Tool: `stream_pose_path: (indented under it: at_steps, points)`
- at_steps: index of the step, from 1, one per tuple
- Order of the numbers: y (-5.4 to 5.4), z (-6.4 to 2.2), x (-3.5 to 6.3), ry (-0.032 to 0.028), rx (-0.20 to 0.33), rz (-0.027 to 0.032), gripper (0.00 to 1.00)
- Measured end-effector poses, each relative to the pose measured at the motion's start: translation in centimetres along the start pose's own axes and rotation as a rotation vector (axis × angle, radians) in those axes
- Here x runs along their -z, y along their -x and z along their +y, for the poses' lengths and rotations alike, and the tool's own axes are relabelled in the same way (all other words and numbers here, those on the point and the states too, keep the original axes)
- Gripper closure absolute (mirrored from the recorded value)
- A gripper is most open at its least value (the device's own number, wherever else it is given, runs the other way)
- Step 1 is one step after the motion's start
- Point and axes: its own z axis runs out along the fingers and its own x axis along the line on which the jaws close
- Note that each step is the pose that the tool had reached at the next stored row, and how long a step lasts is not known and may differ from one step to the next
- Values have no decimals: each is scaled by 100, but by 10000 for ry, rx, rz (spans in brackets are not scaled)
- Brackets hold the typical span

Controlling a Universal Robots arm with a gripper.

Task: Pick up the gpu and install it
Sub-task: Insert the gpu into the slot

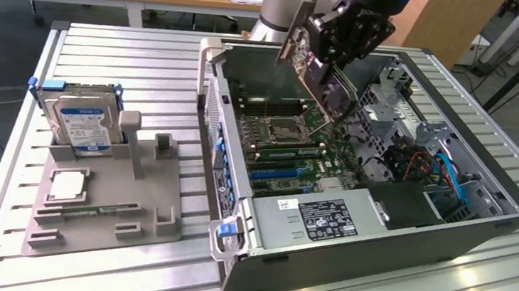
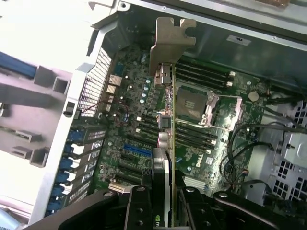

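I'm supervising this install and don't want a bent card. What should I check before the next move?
1. The gpu is gripped in the hand: ok.
2. The gpu is over the open case, above the motherboard: ok.
3. The gpu is held upright: not ok, it is tilted in the exterior view.
4. The blue slot is free of other cards: ok.
5. The card edge is lined up with a slot: cannot tell.
6. The gpu is seated: not ok, it hangs above the board.
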Motion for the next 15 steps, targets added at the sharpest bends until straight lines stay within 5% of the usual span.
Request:
stream_pose_path:
  at_steps: [15]
  points:
    - [0,0,0,44,2148,152,73]
